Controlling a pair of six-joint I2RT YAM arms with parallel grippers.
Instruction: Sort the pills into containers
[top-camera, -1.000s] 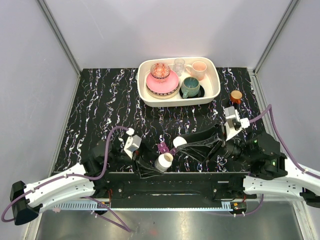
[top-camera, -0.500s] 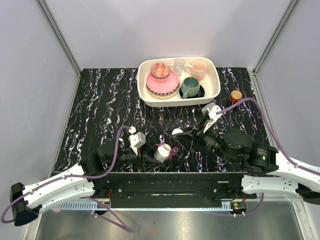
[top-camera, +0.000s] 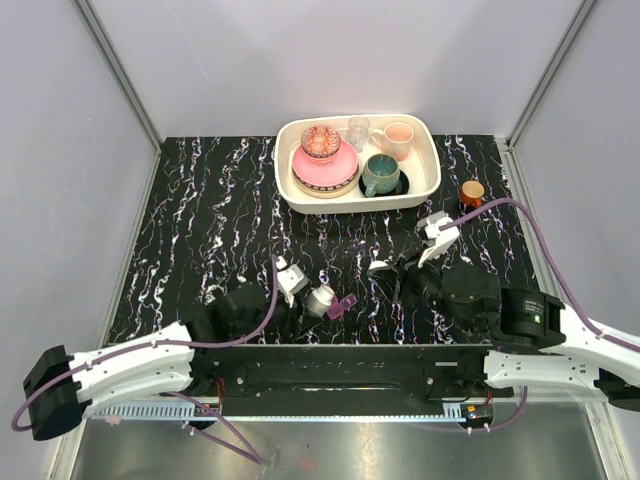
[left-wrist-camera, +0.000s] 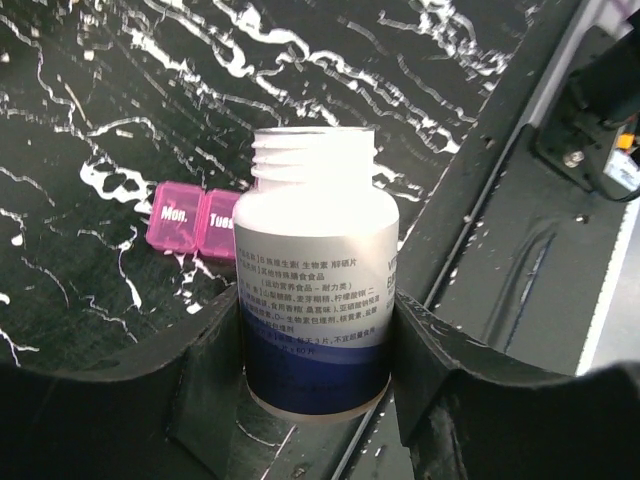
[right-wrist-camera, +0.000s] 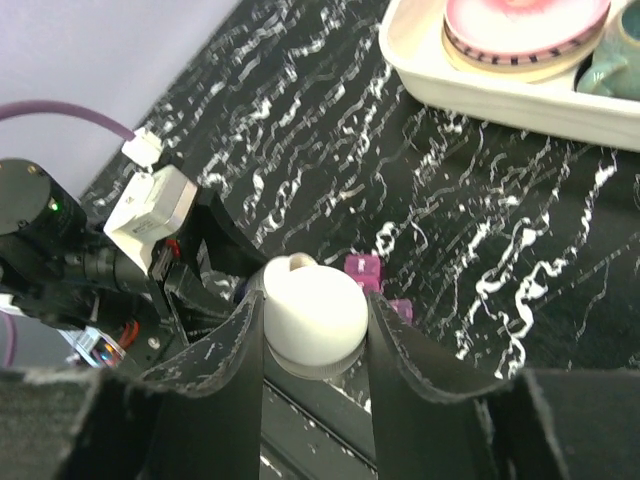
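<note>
Black marbled tabletop (top-camera: 200, 220), top view. The magenta pill box (top-camera: 343, 304) lies near the front edge, its long axis apparently running 8-to-2. At its 9 o'clock, just beside it, is the mouth of an uncapped white bottle (top-camera: 320, 299), on whose body the nearer left gripper (left-wrist-camera: 315, 345) is clenched. At 1 o'clock the right gripper (right-wrist-camera: 313, 335) grasps the white cap (right-wrist-camera: 314, 305). No pills show. Bare table opens toward 12 o'clock, with the cream tray (top-camera: 432, 185) well apart.

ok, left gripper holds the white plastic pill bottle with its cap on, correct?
Not quite. The left gripper holds the white plastic pill bottle, but its cap is off: the left wrist view shows the bare neck threads. The round white cap sits in the right gripper.
</note>
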